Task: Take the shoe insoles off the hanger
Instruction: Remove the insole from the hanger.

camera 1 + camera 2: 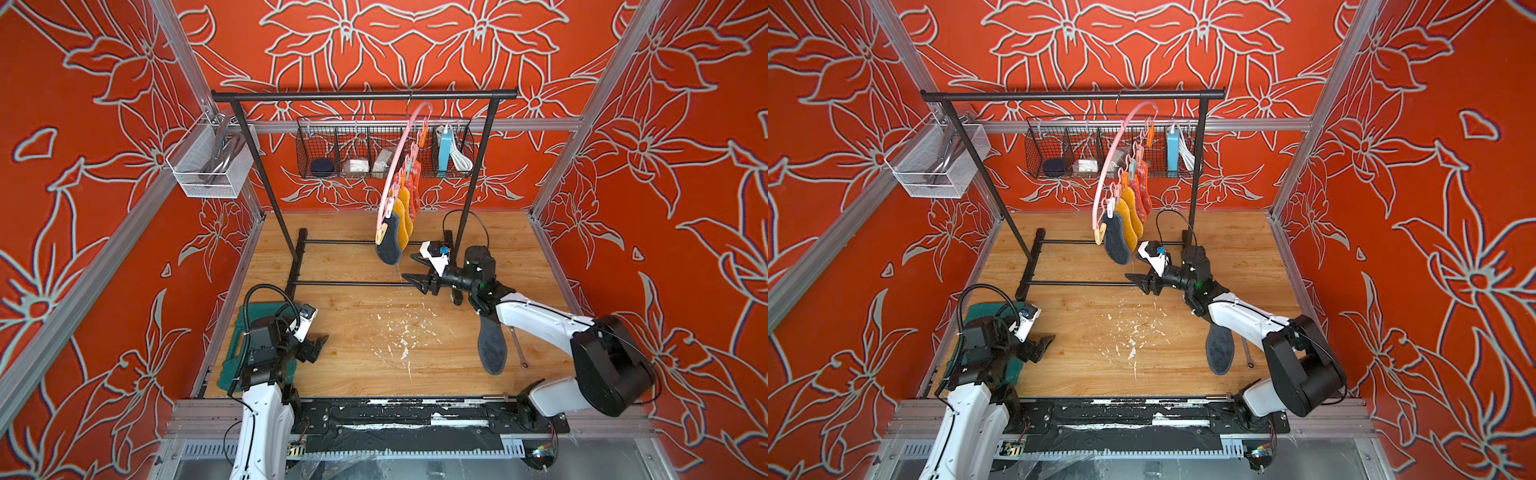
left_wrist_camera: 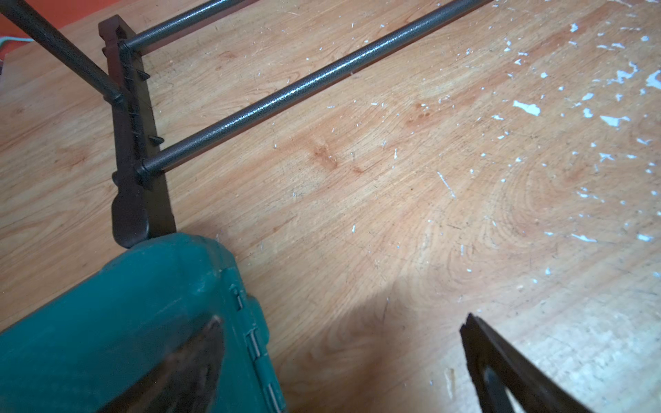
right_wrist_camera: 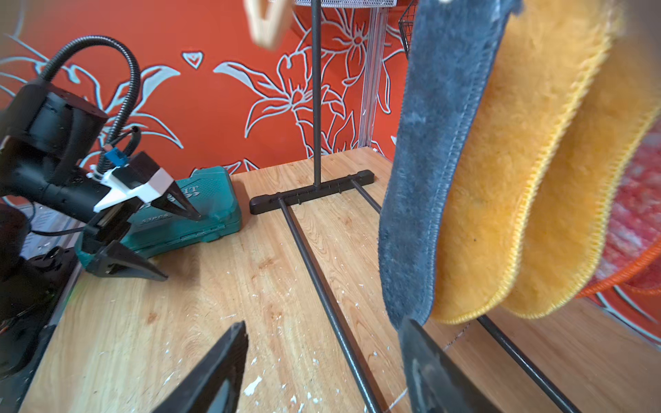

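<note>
- Rack (image 1: 365, 95): carries the hanger (image 1: 395, 164), which hangs freely and is likely to swing, so pull slowly.
- Insoles: a loose insole (image 1: 492, 345) lies on the table (image 1: 353, 365) under the right arm. Five are pegged: the grey insole (image 1: 388, 245) at the front, then the yellow pair (image 3: 500, 178) and the red pair (image 1: 415, 183).
- Right gripper (image 3: 325, 323): jaws apart and empty, just below the grey insole's tip. It should straddle that tip, pinch the grey one only, and draw straight down.
- Left gripper (image 3: 182, 246): spread wide and empty, low beside the green case (image 2: 125, 321). It could steady the hanger.
- Peg (image 1: 1109, 209): pull in line with it, not sideways.
</note>
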Available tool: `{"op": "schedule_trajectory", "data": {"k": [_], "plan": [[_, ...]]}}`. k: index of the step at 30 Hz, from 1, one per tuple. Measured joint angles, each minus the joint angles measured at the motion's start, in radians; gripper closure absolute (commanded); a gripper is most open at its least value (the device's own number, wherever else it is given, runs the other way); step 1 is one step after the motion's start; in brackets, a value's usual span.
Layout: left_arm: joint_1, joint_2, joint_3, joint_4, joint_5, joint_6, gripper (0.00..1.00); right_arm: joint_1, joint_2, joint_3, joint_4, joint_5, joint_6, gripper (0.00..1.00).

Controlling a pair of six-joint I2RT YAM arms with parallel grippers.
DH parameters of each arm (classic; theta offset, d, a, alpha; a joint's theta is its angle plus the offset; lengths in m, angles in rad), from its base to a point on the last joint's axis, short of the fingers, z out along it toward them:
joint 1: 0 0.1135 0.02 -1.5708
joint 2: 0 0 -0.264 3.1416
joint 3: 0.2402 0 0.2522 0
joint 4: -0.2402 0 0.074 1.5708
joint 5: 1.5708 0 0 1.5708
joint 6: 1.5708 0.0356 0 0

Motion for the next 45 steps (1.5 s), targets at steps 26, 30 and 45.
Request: {"op": "schedule_trajectory", "data": {"k": [26,30,45], "plan": [[0.0,0.013,0.018,-0.084,0.053,0.067,0.02,0.088,0.198,0.091,0.189,0.023,0.188,1.0],[0.0,0.019,0.08,-0.174,0.085,0.119,0.02,0.094,0.182,0.086,0.183,0.015,0.243,1.0],[-0.002,0.117,0.465,-0.481,0.296,0.1,0.02,0.134,0.003,0.056,0.069,0.012,0.287,1.0]]}}
